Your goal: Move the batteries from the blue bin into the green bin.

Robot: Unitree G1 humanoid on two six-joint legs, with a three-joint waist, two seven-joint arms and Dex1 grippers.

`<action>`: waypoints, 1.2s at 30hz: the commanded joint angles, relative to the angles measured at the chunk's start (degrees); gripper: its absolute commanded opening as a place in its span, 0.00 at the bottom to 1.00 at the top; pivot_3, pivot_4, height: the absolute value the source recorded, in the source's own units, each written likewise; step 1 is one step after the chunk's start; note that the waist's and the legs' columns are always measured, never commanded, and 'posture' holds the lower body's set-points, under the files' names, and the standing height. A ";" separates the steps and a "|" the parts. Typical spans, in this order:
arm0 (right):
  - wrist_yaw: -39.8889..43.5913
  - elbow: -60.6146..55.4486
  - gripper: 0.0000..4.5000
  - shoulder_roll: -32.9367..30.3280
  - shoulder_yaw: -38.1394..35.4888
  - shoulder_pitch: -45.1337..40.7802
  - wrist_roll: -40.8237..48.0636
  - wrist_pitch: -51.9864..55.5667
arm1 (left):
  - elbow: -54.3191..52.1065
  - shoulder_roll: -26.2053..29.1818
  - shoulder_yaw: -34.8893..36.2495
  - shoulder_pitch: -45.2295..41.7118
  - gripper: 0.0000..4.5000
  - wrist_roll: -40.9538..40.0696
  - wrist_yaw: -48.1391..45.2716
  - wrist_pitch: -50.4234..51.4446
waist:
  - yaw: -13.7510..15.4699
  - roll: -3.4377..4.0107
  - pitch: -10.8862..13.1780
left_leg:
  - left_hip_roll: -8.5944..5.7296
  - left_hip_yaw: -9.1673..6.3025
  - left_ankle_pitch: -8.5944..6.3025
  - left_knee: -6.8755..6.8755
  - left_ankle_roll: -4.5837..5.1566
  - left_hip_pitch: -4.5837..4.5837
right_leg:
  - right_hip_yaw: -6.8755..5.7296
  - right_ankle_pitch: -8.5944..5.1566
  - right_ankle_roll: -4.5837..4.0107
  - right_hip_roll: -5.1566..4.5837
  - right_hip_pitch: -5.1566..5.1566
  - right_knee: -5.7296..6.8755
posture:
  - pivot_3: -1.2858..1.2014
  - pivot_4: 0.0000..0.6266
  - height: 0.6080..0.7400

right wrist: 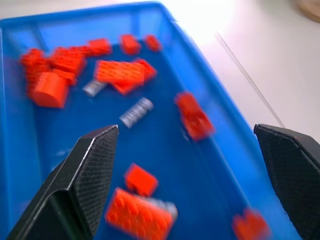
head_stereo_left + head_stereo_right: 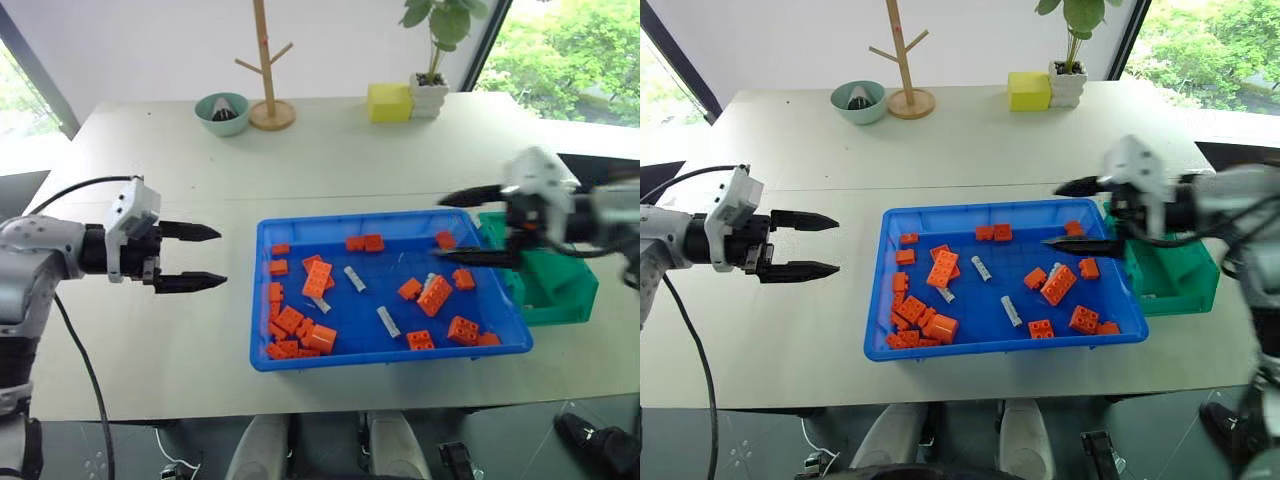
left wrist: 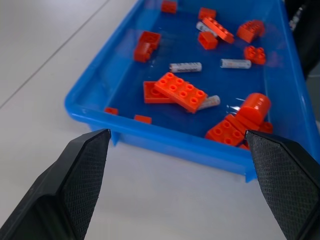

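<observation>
The blue bin (image 2: pixel 262 300) is seen at the near middle of the bench (image 2: pixel 180 190), holding scattered orange bricks (image 2: pixel 318 278) and the batteries (image 2: pixel 388 321), which lie loose on its floor near the middle. Another battery (image 2: pixel 354 278) is seen inside it. The left gripper (image 2: pixel 190 257) is held over bare bench beside the bin's left wall, jaws spread wide and empty, pointed toward the bin; the batteries are well apart from it. The right gripper (image 2: pixel 470 227) is held above the bin's far right corner, jaws open and empty, batteries below and ahead of them, not between. The green bin (image 2: pixel 560 290) is placed touching the blue bin's right side, partly hidden by the right arm.
</observation>
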 commanded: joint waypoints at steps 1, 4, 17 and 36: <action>5.23 7.10 0.99 6.02 10.65 -9.25 -7.96 -6.35 | -3.98 1.41 0.55 -0.77 1.00 -1.85 -0.67 0.71 | 0.04 0.00 0.01 | 0.00 0.00 0.01 0.00 0.00 -0.09 | 0.00 0.02 0.03 0.00 -0.08 0.02 | 0.52 0.24 0.71; 11.00 14.76 0.99 11.78 18.70 -15.41 -14.44 -14.80 | -5.87 1.53 0.74 -0.29 1.00 -2.46 0.05 1.22 | 0.17 0.00 0.01 | -0.07 -0.02 0.03 -0.01 -0.04 -0.20 | -0.03 0.11 0.19 0.01 -0.20 0.11 | 0.52 0.24 0.71; 17.86 40.40 0.99 30.01 32.88 -32.53 -24.22 -43.75 | -12.73 2.00 5.09 6.40 1.00 -5.92 5.02 3.70 | -0.42 -0.01 0.03 | -0.09 -0.13 0.29 -0.07 -0.49 -0.19 | -0.02 0.15 0.24 0.10 -0.35 0.31 | 0.52 0.24 0.71; 15.40 54.28 0.99 40.95 37.81 -37.46 -36.98 -65.53 | -13.87 1.61 6.01 6.74 1.00 -8.27 7.86 4.57 | -0.58 -0.01 0.03 | -0.08 -0.41 0.44 -0.10 -0.76 -0.18 | 0.02 0.02 -0.01 0.26 -0.71 1.11 | 0.52 0.24 0.71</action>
